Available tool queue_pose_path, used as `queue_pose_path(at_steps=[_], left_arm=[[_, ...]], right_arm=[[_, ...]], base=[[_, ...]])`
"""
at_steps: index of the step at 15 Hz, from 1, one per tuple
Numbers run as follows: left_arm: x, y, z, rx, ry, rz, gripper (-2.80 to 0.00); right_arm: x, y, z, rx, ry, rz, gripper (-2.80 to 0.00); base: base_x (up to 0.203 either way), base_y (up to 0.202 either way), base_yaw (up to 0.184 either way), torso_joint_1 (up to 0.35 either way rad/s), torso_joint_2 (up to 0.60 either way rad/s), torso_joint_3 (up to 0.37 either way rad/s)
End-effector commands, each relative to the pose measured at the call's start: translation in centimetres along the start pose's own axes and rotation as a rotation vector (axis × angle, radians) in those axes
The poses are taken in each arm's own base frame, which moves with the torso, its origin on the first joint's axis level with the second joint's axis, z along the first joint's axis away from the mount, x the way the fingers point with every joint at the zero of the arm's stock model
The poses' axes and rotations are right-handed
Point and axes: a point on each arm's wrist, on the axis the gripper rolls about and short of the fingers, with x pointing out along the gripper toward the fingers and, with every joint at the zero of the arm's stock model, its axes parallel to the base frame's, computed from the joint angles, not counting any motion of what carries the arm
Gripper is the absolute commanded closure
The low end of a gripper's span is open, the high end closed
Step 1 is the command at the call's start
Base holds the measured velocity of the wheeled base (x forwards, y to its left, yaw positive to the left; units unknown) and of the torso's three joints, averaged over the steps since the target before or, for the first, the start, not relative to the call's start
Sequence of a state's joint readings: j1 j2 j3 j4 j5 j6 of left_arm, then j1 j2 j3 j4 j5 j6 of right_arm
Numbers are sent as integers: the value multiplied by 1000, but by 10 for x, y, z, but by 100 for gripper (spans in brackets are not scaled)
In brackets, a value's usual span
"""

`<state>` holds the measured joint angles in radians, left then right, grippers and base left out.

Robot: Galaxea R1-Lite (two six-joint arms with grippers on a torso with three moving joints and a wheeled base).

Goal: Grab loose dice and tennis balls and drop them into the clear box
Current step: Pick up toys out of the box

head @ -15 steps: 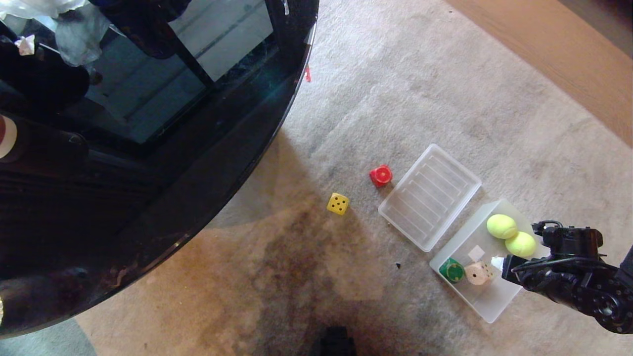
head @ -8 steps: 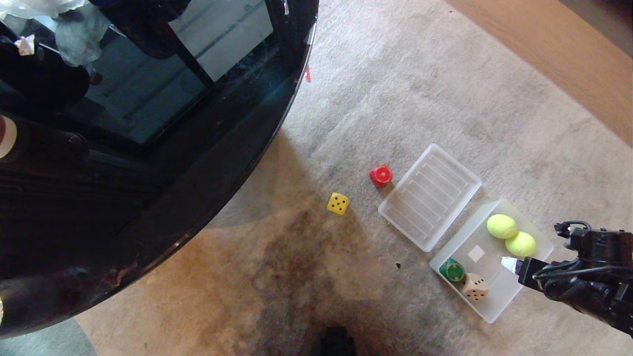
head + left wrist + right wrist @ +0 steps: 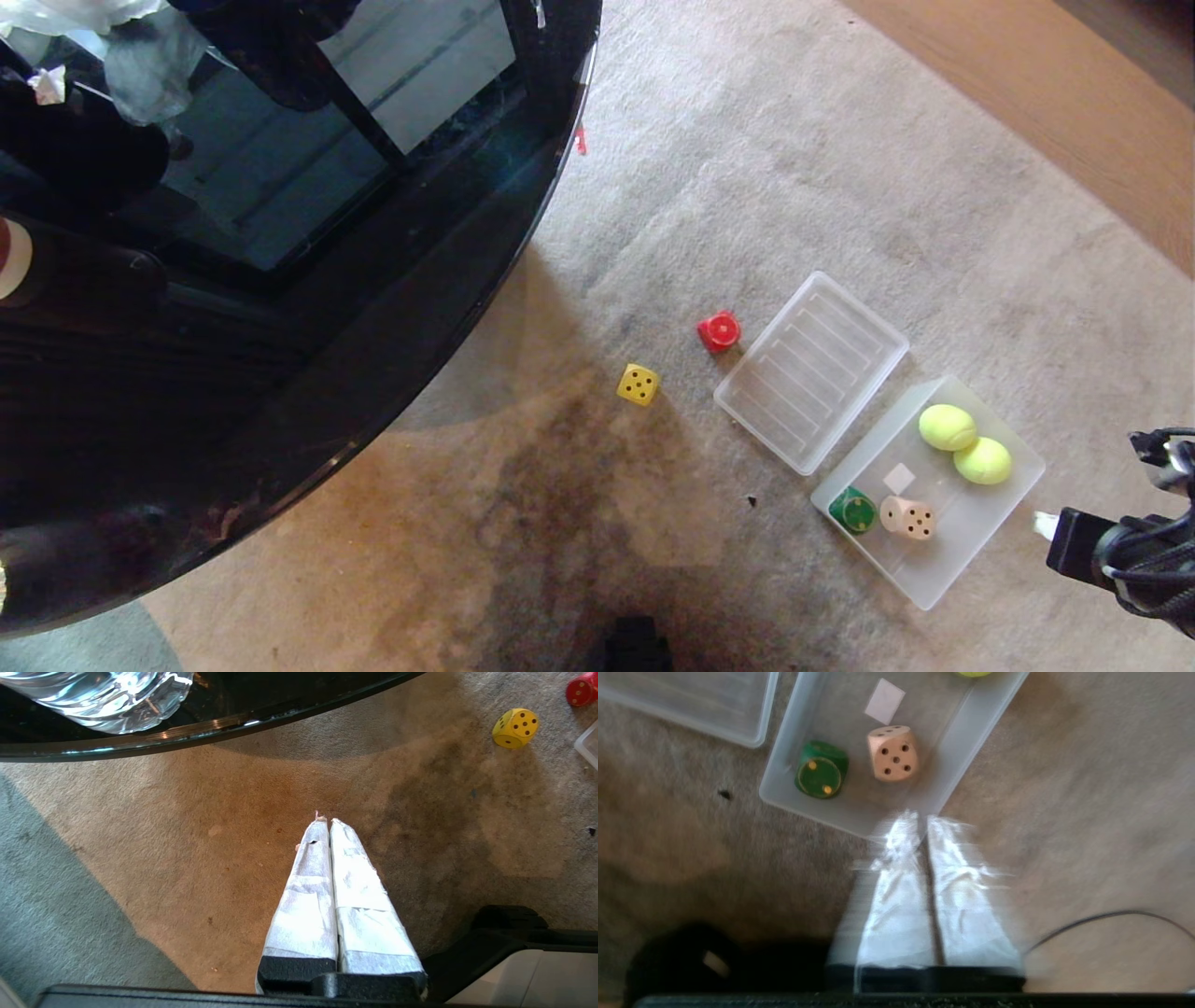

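- Left tool (image 3: 325, 822): taped fingers pressed together, idle over the carpet (image 3: 747, 187).
- Yellow rounded die (image 3: 639, 385) and, right of it, red rounded die (image 3: 719, 331): loose on the carpet, left of the flat ribbed clear lid (image 3: 810, 371).
- Frosted clear plastic box (image 3: 971, 560): holds green die (image 3: 853, 511), beige die (image 3: 908, 518), two fuzzy tennis balls (image 3: 964, 444).
- Right tool (image 3: 922, 823): pressed together, empty, just right of the box; best spread it wide before descending squarely over a loose die.
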<state>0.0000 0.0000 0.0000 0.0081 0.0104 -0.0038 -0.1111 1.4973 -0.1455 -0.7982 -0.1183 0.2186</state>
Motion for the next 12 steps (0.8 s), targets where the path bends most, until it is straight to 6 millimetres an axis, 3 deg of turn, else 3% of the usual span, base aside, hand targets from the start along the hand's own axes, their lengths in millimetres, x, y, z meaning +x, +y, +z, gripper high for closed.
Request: queue_pose_path(at_steps=[1,5,10,12], left_arm=[[0,0,0,-1,0,0,0],[0,0,0,-1,0,0,0],[0,0,0,-1,0,0,0],[0,0,0,-1,0,0,0]], right_arm=[[-42,-3,7,-9,-120,29,0],[-106,-16,-19,-66,-176,72,0],[-156,-33,-70,-172,-209,97,0],[-161,-38,-87,-280,-175,102,0]], base=[[0,0,0,0,0,0],[0,0,0,0,0,0],[0,0,0,0,0,0],[0,0,0,0,0,0]])
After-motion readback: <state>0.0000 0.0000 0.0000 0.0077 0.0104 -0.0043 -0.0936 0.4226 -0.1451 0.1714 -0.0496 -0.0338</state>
